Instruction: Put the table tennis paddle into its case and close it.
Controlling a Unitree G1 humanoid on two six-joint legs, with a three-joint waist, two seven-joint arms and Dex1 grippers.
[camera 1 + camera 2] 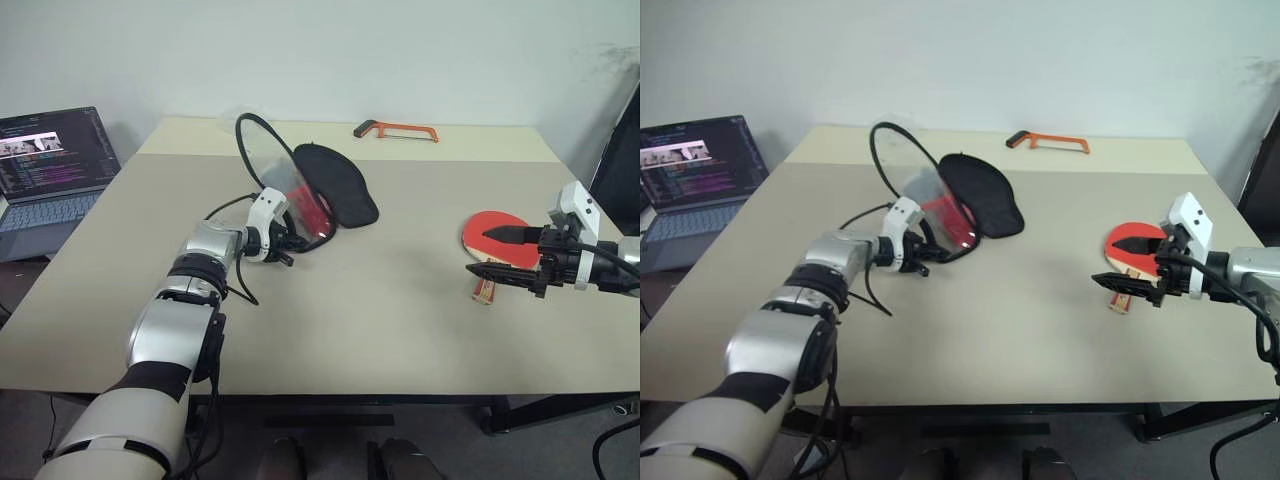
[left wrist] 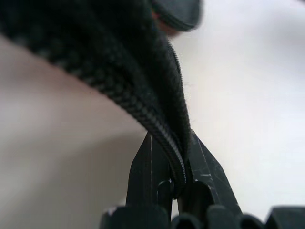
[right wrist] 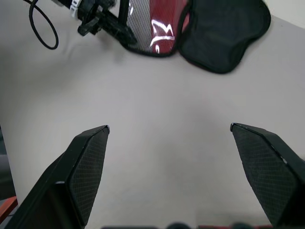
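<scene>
Table tennis paddle (image 1: 497, 238) lies flat on the right part of the counter (image 1: 380, 320), red face up, its light wooden handle pointing toward the near edge; the right tool (image 1: 505, 255) hangs just above it and covers much of the rubber and handle in the head views, so whether anything touches cannot be told. That tool's two black fingers (image 3: 88, 164) stand wide apart with nothing between them, and the right wrist view looks past them over bare counter to the case (image 3: 190, 28) beyond. The case sits well apart from the paddle, toward the counter's middle left, unzipped: one black half lies flat, while the red half with white lettering and mesh stands propped up on edge, its zip edging rising in a loop behind it. The left tool (image 1: 928, 252) is clamped together on the lower rim of that raised half; the left wrist view shows the black zip tape pinched between its fingertips (image 2: 147, 167), everything else there blurred. An orange hacksaw (image 1: 396, 130) rests near the far edge, and an open laptop (image 1: 50, 175) stands off the counter's left side, partly cut off.
</scene>
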